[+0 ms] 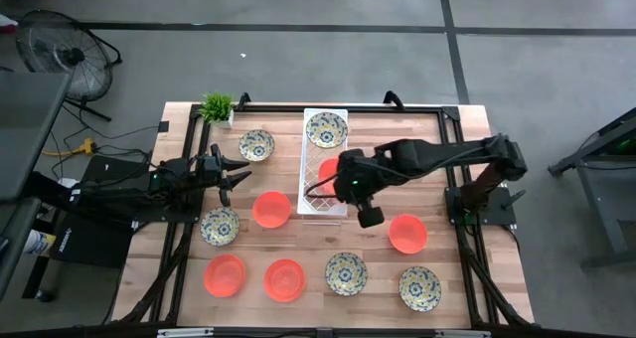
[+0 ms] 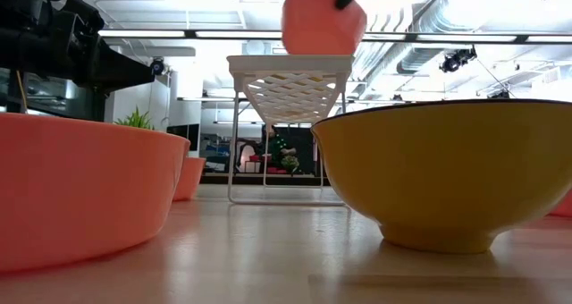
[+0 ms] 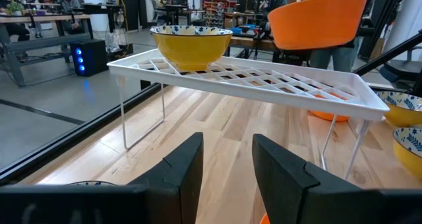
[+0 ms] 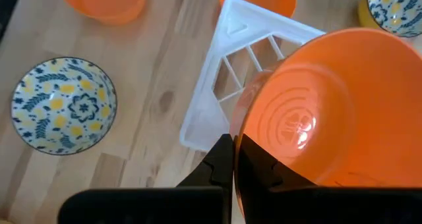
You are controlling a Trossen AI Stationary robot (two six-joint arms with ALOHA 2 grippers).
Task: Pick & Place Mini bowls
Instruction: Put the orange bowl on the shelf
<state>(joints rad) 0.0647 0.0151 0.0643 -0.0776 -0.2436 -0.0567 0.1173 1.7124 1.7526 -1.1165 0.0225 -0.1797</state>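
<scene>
Right gripper (image 4: 232, 159) clenched on the rim of an orange mini bowl (image 4: 330, 112), holding it tilted in the air over the near end of the white wire rack (image 1: 320, 184) mid-counter. A floral mini bowl (image 1: 326, 129) sits on the rack's far end. Left gripper (image 1: 241, 171) released, holding nothing, near the counter's (image 1: 457, 293) left edge. Remaining orange and floral bowls are scattered on the counter.

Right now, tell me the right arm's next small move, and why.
Probably lower the orange bowl onto the white rack, then let go. The right gripper has its jaws shut on the bowl's rim and holds it above the rack's free end, while a floral bowl fills the far end.
</scene>
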